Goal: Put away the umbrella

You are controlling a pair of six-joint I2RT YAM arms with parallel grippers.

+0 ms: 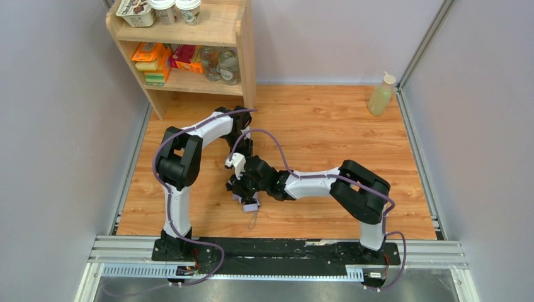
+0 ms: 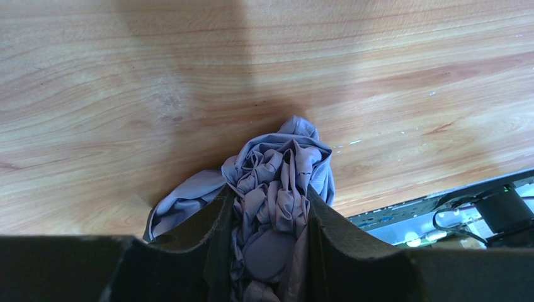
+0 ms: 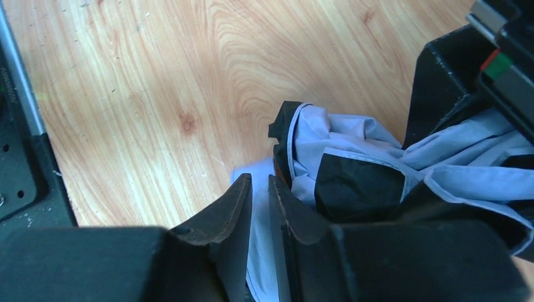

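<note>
Near the front edge of the table (image 1: 327,126), left fingers (image 2: 211,242) clench the umbrella and right fingers (image 3: 234,217) are part open around its fabric.

Bright, even light from overhead, just a soft shadow on the wood tabletop (image 2: 409,94) ahead of the left gripper (image 2: 269,195), and both it and the right gripper (image 3: 260,185) look dark and mushy close-up.

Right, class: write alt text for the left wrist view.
The left claw grips the bunched pale lilac umbrella fabric between its black fingers, with the wooden table behind. A metal rail shows at lower right.
</note>
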